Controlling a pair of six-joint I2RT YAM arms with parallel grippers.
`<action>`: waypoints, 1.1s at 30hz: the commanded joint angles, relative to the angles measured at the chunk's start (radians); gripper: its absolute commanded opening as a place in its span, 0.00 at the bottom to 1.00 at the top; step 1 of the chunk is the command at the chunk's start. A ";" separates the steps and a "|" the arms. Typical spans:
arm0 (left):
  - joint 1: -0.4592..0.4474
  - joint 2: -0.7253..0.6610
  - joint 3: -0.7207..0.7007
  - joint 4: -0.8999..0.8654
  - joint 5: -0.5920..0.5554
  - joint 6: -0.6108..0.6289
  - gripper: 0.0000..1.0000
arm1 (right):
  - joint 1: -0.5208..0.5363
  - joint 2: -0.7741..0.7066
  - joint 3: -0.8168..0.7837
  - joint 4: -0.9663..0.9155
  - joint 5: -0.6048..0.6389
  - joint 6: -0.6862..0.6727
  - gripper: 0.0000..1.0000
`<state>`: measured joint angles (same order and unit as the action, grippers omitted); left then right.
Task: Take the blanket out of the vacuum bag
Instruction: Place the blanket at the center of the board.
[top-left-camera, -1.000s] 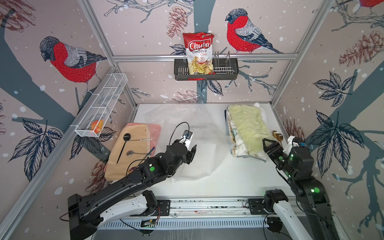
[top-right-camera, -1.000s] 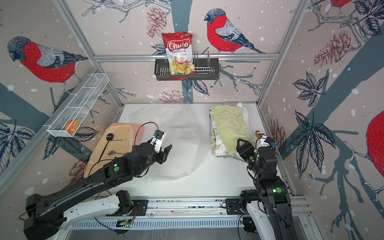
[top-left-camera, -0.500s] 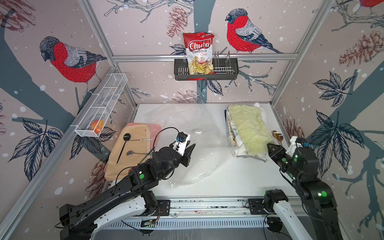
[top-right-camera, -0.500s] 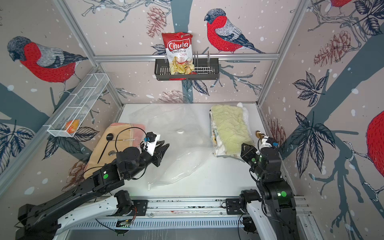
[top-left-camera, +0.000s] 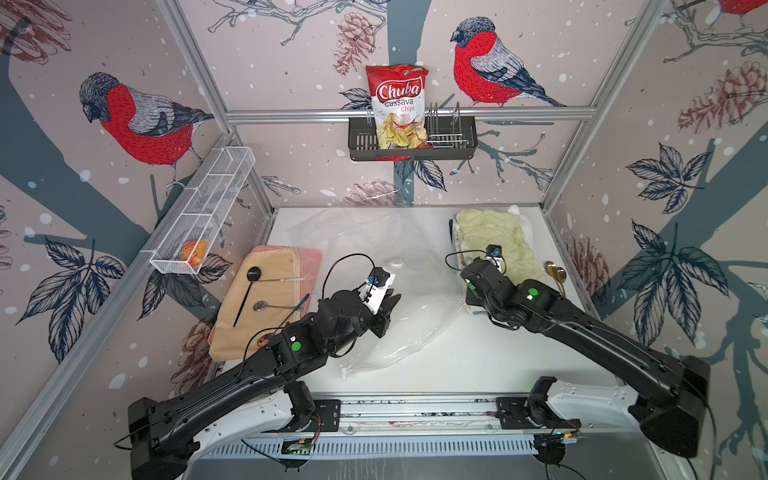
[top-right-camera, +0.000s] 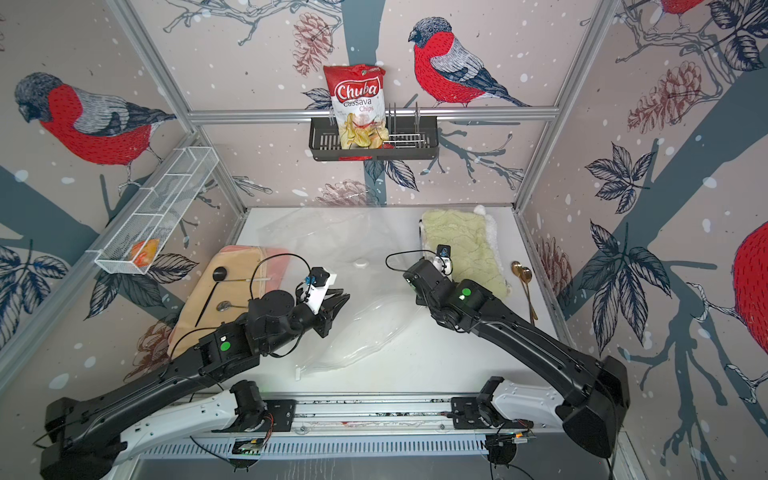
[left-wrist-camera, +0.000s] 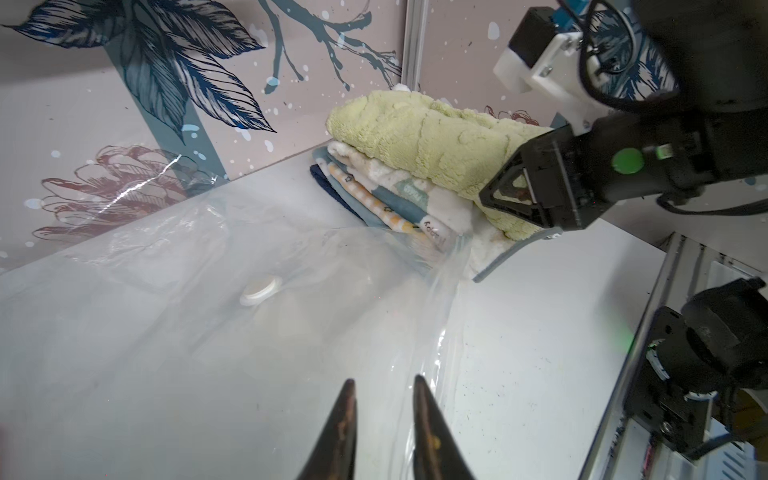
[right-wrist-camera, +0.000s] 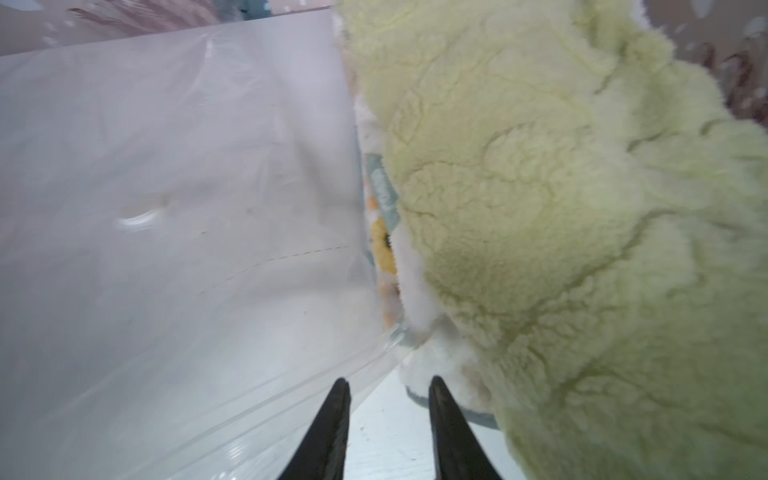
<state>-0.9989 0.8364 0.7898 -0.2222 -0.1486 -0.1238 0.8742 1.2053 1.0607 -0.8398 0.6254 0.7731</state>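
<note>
**A:** What had just changed?

**B:** My right end effector (right-wrist-camera: 388, 380) had swung in to the near corner of the blanket (top-left-camera: 494, 245). Its jaws, like those of my left end effector (left-wrist-camera: 382, 380), had narrowed to a small gap and held nothing.

**A:** And the blanket?

**B:** It lay folded beside the vacuum bag (top-left-camera: 374, 241), with only a flap of plastic lapping its lower layers. I judged it practically out.

**A:** Room to move?

**B:** The wall crowded the blanket's far side and two spoons (top-left-camera: 557, 274) lay just to the right of it. The bare bench (top-left-camera: 478, 357) nearer than the blanket was open.
</note>
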 joint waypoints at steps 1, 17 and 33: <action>0.000 0.020 0.012 0.044 0.108 -0.007 0.50 | 0.019 0.037 -0.002 -0.100 0.183 0.068 0.37; 0.000 0.044 0.017 0.035 0.083 -0.016 0.71 | -0.162 0.053 -0.202 0.140 0.164 -0.014 0.41; 0.000 0.042 0.018 0.026 0.068 -0.008 0.63 | -0.196 -0.258 -0.207 0.356 -0.231 -0.146 0.00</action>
<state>-0.9989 0.8783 0.8028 -0.2230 -0.0792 -0.1337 0.6743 0.9955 0.8444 -0.5751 0.5583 0.6708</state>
